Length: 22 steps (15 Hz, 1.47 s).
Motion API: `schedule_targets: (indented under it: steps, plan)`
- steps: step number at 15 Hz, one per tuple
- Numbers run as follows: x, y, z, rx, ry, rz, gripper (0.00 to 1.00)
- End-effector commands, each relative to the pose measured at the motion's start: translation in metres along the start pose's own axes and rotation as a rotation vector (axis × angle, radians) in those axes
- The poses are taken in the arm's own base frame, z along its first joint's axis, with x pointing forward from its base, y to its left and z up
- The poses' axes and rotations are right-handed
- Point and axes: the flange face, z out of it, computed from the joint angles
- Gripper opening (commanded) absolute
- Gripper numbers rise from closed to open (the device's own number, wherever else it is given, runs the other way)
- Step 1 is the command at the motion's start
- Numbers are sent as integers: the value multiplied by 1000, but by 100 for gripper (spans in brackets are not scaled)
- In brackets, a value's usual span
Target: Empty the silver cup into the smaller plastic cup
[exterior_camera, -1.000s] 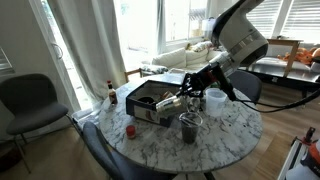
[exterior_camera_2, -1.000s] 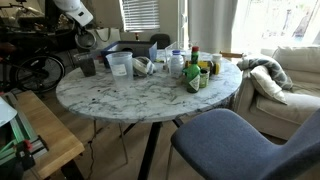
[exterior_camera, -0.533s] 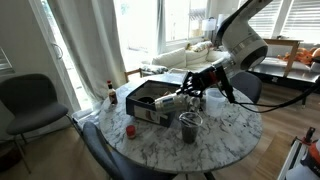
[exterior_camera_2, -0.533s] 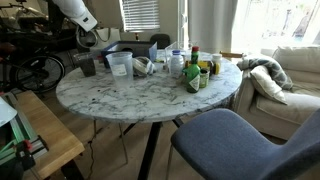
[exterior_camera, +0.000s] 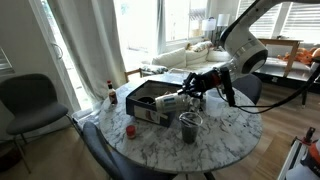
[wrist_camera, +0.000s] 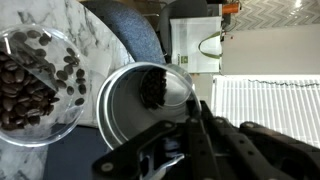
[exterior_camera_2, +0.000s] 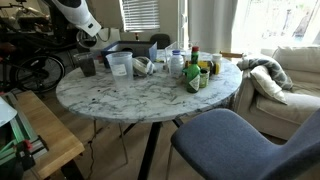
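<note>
My gripper (exterior_camera: 193, 93) is shut on the silver cup (exterior_camera: 172, 101) and holds it tipped on its side above the smaller plastic cup (exterior_camera: 188, 127), which stands near the table's front edge. In the wrist view I look into the silver cup's mouth (wrist_camera: 128, 110); a clump of coffee beans (wrist_camera: 155, 90) sits inside it at the bottom. The gripper (wrist_camera: 188, 122) clamps the cup's wall. The smaller plastic cup (wrist_camera: 35, 80) lies below to the left, with many coffee beans in it. In an exterior view the gripper (exterior_camera_2: 90, 40) hangs over the dark smaller cup (exterior_camera_2: 88, 66).
A wider whitish plastic cup (exterior_camera_2: 120, 65) stands beside the smaller cup. A black box (exterior_camera: 148, 100), a small red object (exterior_camera: 130, 130) and a bottle (exterior_camera: 111, 93) are on the marble table (exterior_camera: 225, 130). Bottles and jars (exterior_camera_2: 195, 70) crowd the far side. Chairs (exterior_camera_2: 235, 140) surround it.
The arm has swung a little and the wrist has turned, tipping the silver cup further over the smaller plastic cup. The grip on the cup is unchanged.
</note>
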Motion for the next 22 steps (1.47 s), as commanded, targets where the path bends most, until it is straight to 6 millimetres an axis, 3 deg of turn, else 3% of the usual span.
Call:
schedule_targets:
  steps: [1, 13, 22]
  plan:
    - [2, 14, -6, 37, -44, -39, 1]
    - [3, 45, -30, 124, -153, -108, 1]
    - [2, 55, -30, 171, -149, -126, 1]
